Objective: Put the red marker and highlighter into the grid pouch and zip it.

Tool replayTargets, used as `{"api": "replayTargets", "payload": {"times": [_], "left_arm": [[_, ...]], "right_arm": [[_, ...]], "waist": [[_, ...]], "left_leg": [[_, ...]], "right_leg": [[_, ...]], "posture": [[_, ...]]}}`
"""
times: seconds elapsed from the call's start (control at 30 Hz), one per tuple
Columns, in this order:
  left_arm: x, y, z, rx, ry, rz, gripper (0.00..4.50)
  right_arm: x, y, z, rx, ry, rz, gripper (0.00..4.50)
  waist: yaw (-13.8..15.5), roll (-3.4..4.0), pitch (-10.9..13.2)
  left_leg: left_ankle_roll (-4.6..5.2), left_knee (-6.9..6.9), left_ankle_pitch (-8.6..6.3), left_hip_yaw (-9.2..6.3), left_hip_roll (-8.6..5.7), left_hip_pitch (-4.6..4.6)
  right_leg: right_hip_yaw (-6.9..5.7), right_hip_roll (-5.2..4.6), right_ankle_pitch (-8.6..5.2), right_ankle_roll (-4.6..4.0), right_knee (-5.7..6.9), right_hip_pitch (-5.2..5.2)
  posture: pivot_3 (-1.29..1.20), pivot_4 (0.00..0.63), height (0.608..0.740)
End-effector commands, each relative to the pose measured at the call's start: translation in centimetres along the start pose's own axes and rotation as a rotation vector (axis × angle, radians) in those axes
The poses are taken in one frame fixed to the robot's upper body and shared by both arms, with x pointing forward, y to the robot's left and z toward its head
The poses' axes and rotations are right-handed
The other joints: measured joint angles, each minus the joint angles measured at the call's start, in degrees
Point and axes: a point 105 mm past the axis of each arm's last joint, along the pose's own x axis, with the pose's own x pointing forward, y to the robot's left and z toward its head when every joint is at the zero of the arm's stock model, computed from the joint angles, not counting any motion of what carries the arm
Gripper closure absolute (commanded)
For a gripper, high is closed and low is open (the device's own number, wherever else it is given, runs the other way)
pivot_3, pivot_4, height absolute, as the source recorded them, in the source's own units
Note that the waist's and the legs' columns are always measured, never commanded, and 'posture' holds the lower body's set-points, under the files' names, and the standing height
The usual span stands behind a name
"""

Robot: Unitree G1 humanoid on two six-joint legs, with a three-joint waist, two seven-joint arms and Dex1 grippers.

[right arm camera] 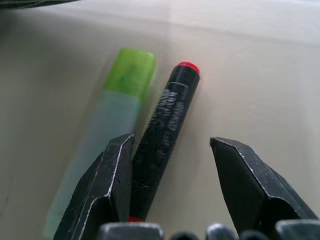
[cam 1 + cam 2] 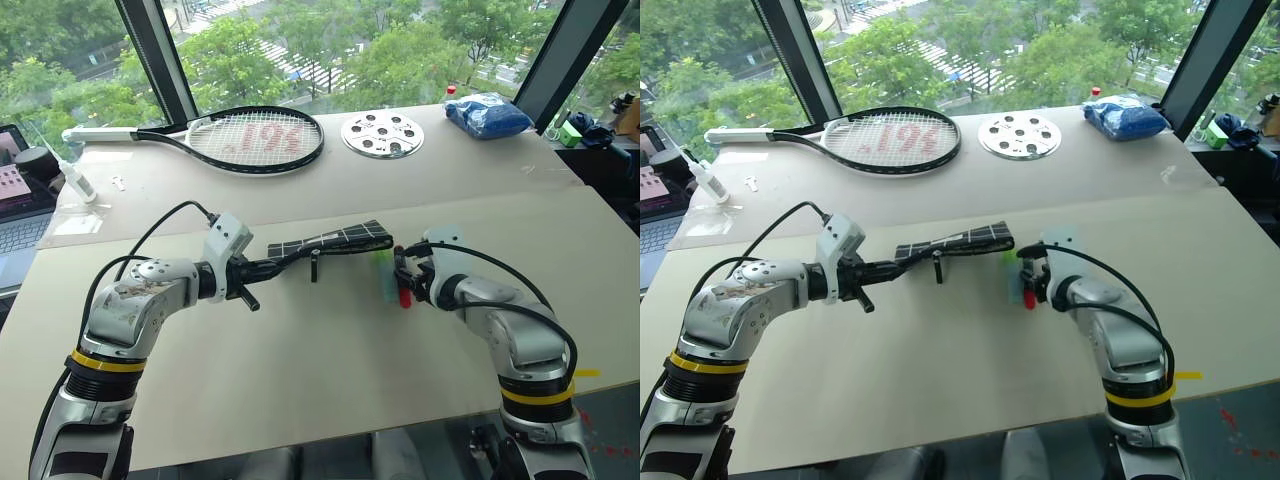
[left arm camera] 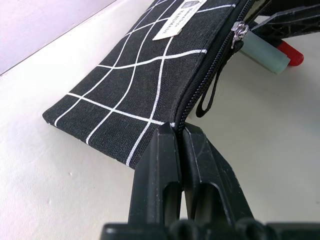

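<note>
The left tool [image 3: 180,150] is clamped on the grid pouch [image 3: 145,85] at its zipper corner, holding it above the desk [image 2: 330,360]. The right tool [image 1: 170,165], fingers apart, straddles the red marker [image 1: 165,130]; the highlighter [image 1: 115,115] lies just beside it.

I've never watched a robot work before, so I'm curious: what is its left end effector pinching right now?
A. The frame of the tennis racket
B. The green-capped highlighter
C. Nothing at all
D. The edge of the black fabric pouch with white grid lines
D: in the left wrist view the left end effector has its two black fingers shut on the zipper edge of the flat black fabric pouch with white grid lines.
</note>
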Motion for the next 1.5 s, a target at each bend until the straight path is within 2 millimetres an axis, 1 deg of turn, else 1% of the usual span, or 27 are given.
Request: {"api": "replayTargets", "payload": {"times": [0.03,0.23,0.33,0.4,0.43,0.5,0.53,0.57,0.6,0.73,0.83,0.87,0.9,0.93,0.97,1.0,1.03,1.1,1.2,1.27,1.37,1.43,1.5], "left_arm": [[-0.4,0.2,0.8,0.028,-0.033,0.016,4.50],[-0.5,0.3,0.9,0.028,-0.037,0.020,4.50],[-0.5,0.3,0.9,0.028,-0.038,0.020,4.50],[-0.5,0.3,1.0,0.028,-0.039,0.020,4.50],[-0.5,0.3,1.0,0.029,-0.039,0.020,4.50],[-0.5,0.4,1.0,0.030,-0.039,0.021,4.50],[-0.5,0.4,1.0,0.030,-0.039,0.021,4.50],[-0.5,0.3,1.0,0.031,-0.039,0.020,4.50],[-0.5,0.3,1.0,0.032,-0.039,0.020,4.50],[-0.4,0.3,1.2,0.036,-0.040,0.016,4.50],[-0.3,0.2,1.1,0.036,-0.038,0.013,4.50],[-0.2,0.2,1.1,0.037,-0.037,0.011,4.50],[-0.2,0.2,1.1,0.037,-0.036,0.011,4.50],[-0.1,0.2,1.1,0.040,-0.034,0.007,4.50],[-0.1,0.2,1.1,0.042,-0.033,0.005,4.50],[-0.1,0.2,1.1,0.043,-0.032,0.004,4.50],[0.0,0.2,1.2,0.047,-0.031,0.002,4.50],[0.0,0.3,1.5,0.059,-0.031,0.001,4.50],[-0.1,0.5,2.1,0.075,-0.037,0.003,4.50],[-0.3,0.5,2.5,0.087,-0.040,0.005,4.50],[-0.6,0.6,3.1,0.109,-0.045,0.009,4.50],[-0.7,0.6,3.2,0.116,-0.042,0.011,4.50],[-0.8,0.6,3.0,0.118,-0.033,0.012,4.50]], "right_arm": [[-0.4,-0.4,0.4,-0.040,-0.031,-0.022,1.75],[-0.8,-0.6,-0.3,-0.101,-0.007,-0.028,1.75],[-1.1,-0.3,-0.9,-0.119,0.009,-0.009,1.75],[-1.2,-0.5,-1.3,-0.129,0.016,-0.017,2.27],[-1.2,-0.7,-1.5,-0.141,0.021,-0.024,2.46],[-1.2,-1.0,-1.6,-0.151,0.025,-0.030,3.17],[-1.2,-1.1,-1.6,-0.150,0.024,-0.028,3.42],[-1.2,-1.1,-1.4,-0.149,0.018,-0.022,3.82],[-1.3,-1.0,-1.2,-0.152,0.010,-0.014,3.92],[-1.4,-1.2,-0.2,-0.185,-0.020,-0.013,3.92],[-1.6,-2.7,1.3,-0.227,-0.086,-0.071,3.92],[-1.9,-3.1,2.5,-0.277,-0.139,-0.074,3.92],[-2.2,-3.3,3.3,-0.314,-0.175,-0.072,3.92],[-3.2,-3.4,5.1,-0.380,-0.257,-0.039,3.92],[-4.0,-3.3,6.5,-0.441,-0.320,-0.010,3.92],[-4.6,-3.3,7.3,-0.480,-0.358,0.010,3.92],[-5.7,-2.6,8.1,-0.566,-0.399,0.077,3.92],[-7.3,-1.5,8.4,-0.726,-0.416,0.190,3.92],[-8.4,-1.3,8.1,-0.860,-0.394,0.259,3.92],[-8.9,-1.0,8.1,-0.896,-0.393,0.304,3.92],[-9.4,0.7,7.7,-0.911,-0.406,0.402,3.92],[-9.4,1.3,7.5,-0.926,-0.403,0.426,3.92],[-9.0,1.5,7.2,-0.977,-0.383,0.417,3.92]], "waist": [[0.02,0.00,0.00],[0.05,0.00,0.00],[0.08,0.00,0.00],[0.12,0.00,0.00],[0.14,0.00,0.00],[0.16,0.00,0.00],[0.24,0.00,0.00],[0.29,0.00,0.00],[0.29,0.00,0.00],[0.24,0.00,0.00],[0.24,-0.01,0.00],[0.24,-0.01,0.00],[0.23,-0.01,0.01],[0.22,-0.01,0.01],[0.21,-0.02,0.02],[0.20,-0.02,0.03],[0.20,-0.03,0.04],[0.19,-0.04,0.04],[0.20,-0.13,0.08],[0.22,-0.15,0.09],[0.05,-0.16,0.10],[0.07,-0.16,0.10],[0.14,-0.17,0.11]], "left_leg": [[0.00,0.00,0.00,0.00,0.00,0.00],[0.00,0.00,0.00,0.01,-0.01,0.00],[0.00,0.00,0.00,0.01,0.00,0.00],[0.00,0.00,0.00,0.01,0.00,0.00],[0.00,0.00,0.00,0.01,0.00,0.00],[0.00,0.01,0.00,0.01,-0.01,0.01],[0.00,0.01,0.00,0.01,-0.01,0.01],[0.00,0.01,0.00,0.01,-0.01,0.02],[0.00,0.01,0.00,0.01,-0.01,0.02],[0.00,0.01,0.00,0.01,-0.01,0.01],[0.00,0.01,0.00,0.01,-0.01,0.01],[0.00,0.01,0.00,0.02,-0.01,0.01],[0.00,0.00,0.00,0.02,-0.01,0.01],[0.00,0.00,0.00,0.03,-0.03,0.01],[0.00,0.00,0.00,0.04,-0.03,0.02],[0.00,0.00,0.00,0.05,-0.04,0.00],[0.00,-0.01,0.00,0.05,-0.04,0.01],[0.00,-0.03,0.00,0.06,-0.02,0.01],[0.01,-0.04,-0.01,0.06,0.02,0.02],[0.02,-0.01,-0.01,0.07,0.02,0.03],[0.03,0.00,-0.02,0.07,0.03,0.06],[0.03,-0.01,-0.02,0.07,0.04,0.05],[0.03,-0.01,-0.02,0.07,0.03,0.05]], "right_leg": [[0.00,0.00,0.00,0.00,0.00,0.00],[0.00,0.00,0.00,0.00,0.00,0.00],[0.00,0.00,0.00,0.00,0.00,0.00],[0.00,0.00,0.00,0.00,-0.01,0.00],[0.00,0.00,0.00,0.00,-0.01,0.01],[0.00,0.00,0.00,0.00,-0.01,0.02],[0.00,0.00,0.00,0.00,-0.01,0.03],[0.00,0.00,0.00,0.00,-0.01,0.04],[0.00,0.00,0.00,0.01,-0.01,0.04],[0.00,0.00,0.00,0.00,-0.01,0.03],[0.00,0.00,0.00,0.00,-0.02,0.03],[0.00,0.00,0.00,0.01,-0.02,0.03],[0.00,0.00,0.00,0.00,-0.02,0.03],[0.01,0.00,0.00,0.01,-0.02,0.03],[0.00,0.00,0.00,0.01,-0.02,0.03],[0.00,0.00,0.00,0.02,-0.04,0.02],[0.00,0.00,0.01,0.02,-0.05,0.03],[-0.04,0.01,0.00,0.02,-0.07,0.03],[-0.10,0.02,0.00,0.03,-0.12,0.09],[-0.10,0.02,0.02,0.05,-0.17,0.16],[-0.08,0.02,0.03,0.06,-0.17,0.17],[-0.08,0.02,0.03,0.06,-0.17,0.15],[-0.08,0.02,0.03,0.06,-0.18,0.15]], "posture": [[0.00,0.150,0.740],[0.00,0.150,0.740],[0.00,0.150,0.740],[0.00,0.150,0.740],[0.00,0.150,0.740],[0.00,0.150,0.740],[0.00,0.150,0.740],[0.00,0.150,0.740],[0.00,0.150,0.740],[0.00,0.150,0.740],[0.00,0.150,0.740],[0.00,0.150,0.740],[0.00,0.150,0.740],[0.00,0.150,0.740],[0.00,0.150,0.740],[0.00,0.150,0.740],[0.00,0.150,0.740],[0.00,0.150,0.740],[0.00,0.150,0.740],[0.00,0.150,0.740],[0.00,0.150,0.740],[0.00,0.150,0.740],[0.00,0.150,0.740]]}}
